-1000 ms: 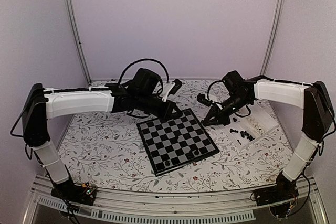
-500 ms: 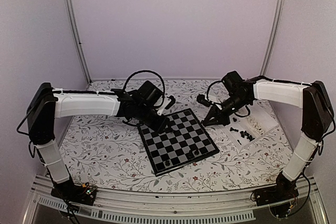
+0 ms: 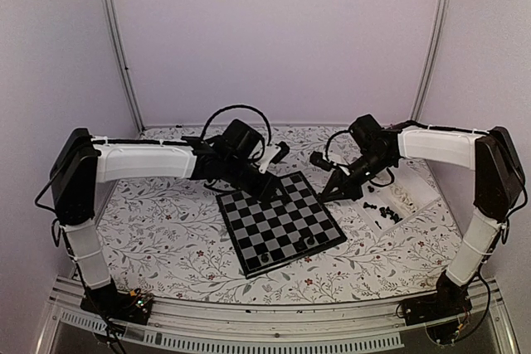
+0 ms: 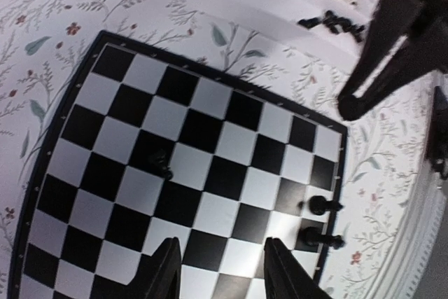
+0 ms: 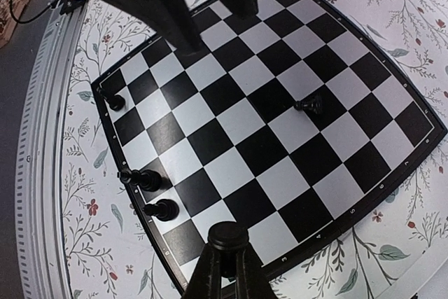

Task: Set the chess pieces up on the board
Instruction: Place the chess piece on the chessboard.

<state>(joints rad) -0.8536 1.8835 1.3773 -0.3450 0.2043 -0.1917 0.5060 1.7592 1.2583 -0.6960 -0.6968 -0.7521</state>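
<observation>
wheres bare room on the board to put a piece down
Bare: the middle of the board, between the lone piece and the three black pieces on its near edge. Crowded: that edge, and the far side under the left tool.

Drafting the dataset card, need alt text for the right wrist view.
Looking down on a checkered chessboard holding four black chess pieces: three near its left edge, one alone mid-board. The right gripper, fingers closed on a black chess piece, rises from the bottom edge, and the left gripper hangs over the board's far side. A floral tablecloth surrounds the board.
</observation>
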